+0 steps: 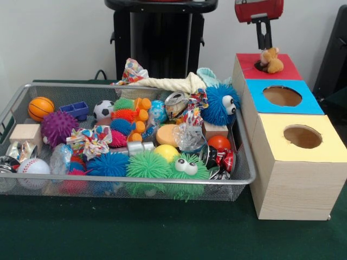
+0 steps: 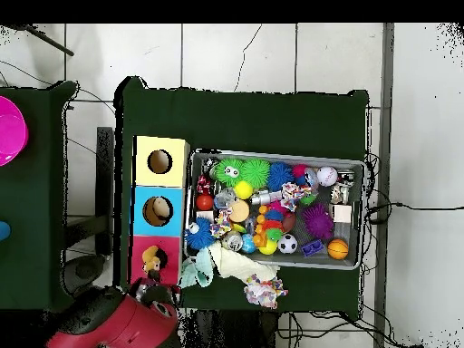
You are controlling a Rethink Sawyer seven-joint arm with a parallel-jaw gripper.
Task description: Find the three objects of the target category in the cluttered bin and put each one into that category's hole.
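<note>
The gripper [image 1: 264, 38] is seen above the red box [image 1: 287, 67] at the far end of the row of boxes; it is closed. A small tan plush [image 1: 271, 60] is lodged in the red box's hole, just below the gripper. The blue box [image 1: 255, 89] and yellow box [image 1: 331, 143] are lined up beside it. The wire bin [image 1: 241, 179] is crowded with toys.

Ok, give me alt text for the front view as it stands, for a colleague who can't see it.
The gripper hangs over the red-topped box, where a small tan plush toy sits at the hole. The blue-topped box and yellow-topped box line up nearer the camera, their holes open. To the left, a wire mesh bin overflows with spiky balls, sports balls and other toys.
</note>
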